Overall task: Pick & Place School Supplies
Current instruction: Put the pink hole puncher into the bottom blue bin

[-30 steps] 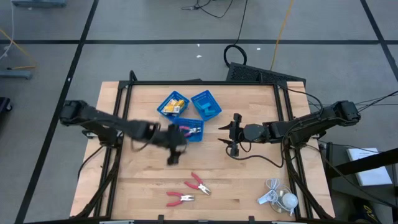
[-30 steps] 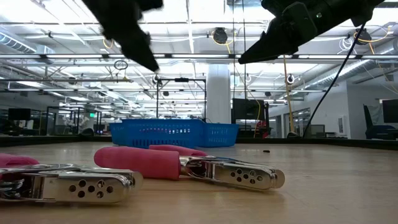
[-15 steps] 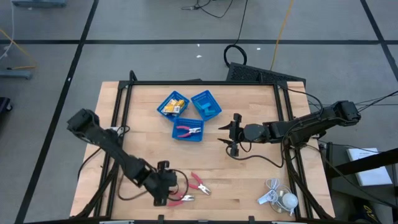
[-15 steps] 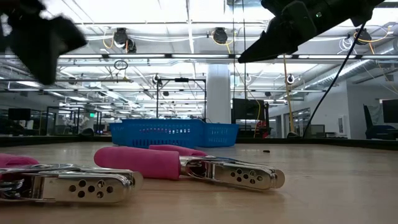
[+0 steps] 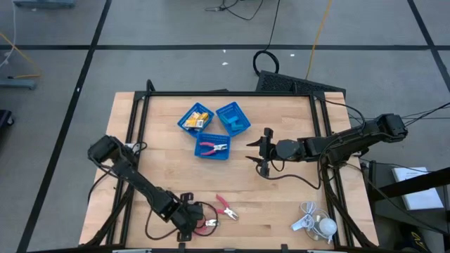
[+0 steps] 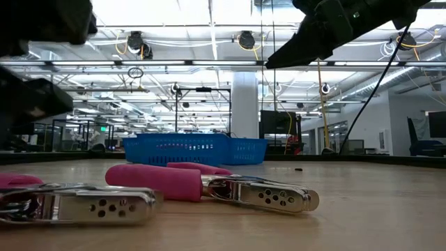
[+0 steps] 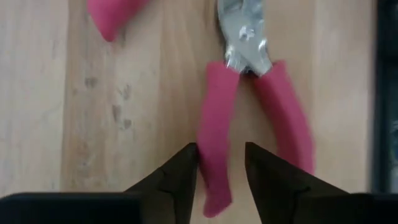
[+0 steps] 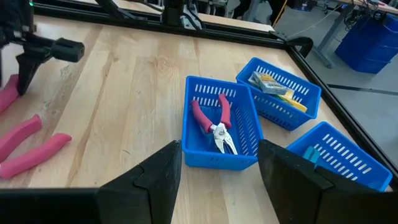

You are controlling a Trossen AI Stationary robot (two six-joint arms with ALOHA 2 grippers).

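Left gripper (image 7: 221,163): it is down low at the near edge of the table, right over one pair of pliers (image 7: 249,93). Its two fingers (image 7: 180,171) stand on each side of one pink handle. They look partly closed around the handle, but I cannot tell if they are squeezing it.

Pliers by the gripper: they lie flat on the wood. The metal nose points away from the gripper.

Second pliers (image 5: 226,206): they lie just beside the first pair, a bit farther from the near edge.

Third pliers (image 8: 213,124): already inside the pliers tray (image 8: 211,152), well away from the left gripper.

Other trays: the yellow packets (image 5: 196,120) and the light-blue pieces (image 5: 233,119) sit in two blue trays just behind the pliers tray.

Right gripper (image 5: 260,152): it waits up in the air beside the pliers tray, fingers apart, holding nothing.

How the pliers will handle: I think they are hard and a bit heavy at the metal end. The rubbery handle should not slip. Held by one handle, they may swing or droop, so a grip nearer the joint looks safer.
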